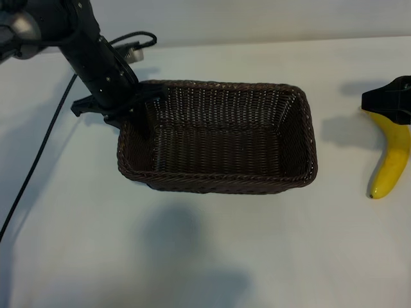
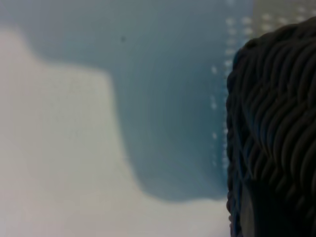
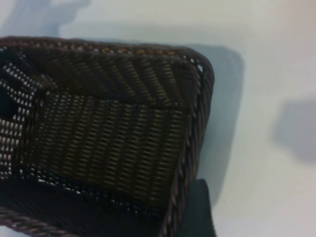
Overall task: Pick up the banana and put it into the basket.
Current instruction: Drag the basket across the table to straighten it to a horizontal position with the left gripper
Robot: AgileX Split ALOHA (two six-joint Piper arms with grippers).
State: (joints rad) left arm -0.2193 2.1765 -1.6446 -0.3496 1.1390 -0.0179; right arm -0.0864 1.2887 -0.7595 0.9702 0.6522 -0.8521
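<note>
The dark-brown woven basket [image 1: 218,185] stands mid-table with nothing in it. My left gripper [image 1: 138,112] is shut on its left-hand rim, one finger inside the wall and one outside. The left wrist view shows that wicker rim [image 2: 276,123] very close. The yellow banana [image 1: 392,157] lies on the table right of the basket, apart from it. My right gripper [image 1: 385,106] hangs over the banana's far end and hides that tip. It stands open and holds nothing. In the right wrist view one dark finger [image 3: 197,212] shows beside the basket's corner [image 3: 123,84]; the banana is out of that view.
A black cable [image 1: 38,154] runs from the left arm down across the white table [image 1: 192,256] at the left. Bare tabletop lies in front of the basket and between the basket and the banana.
</note>
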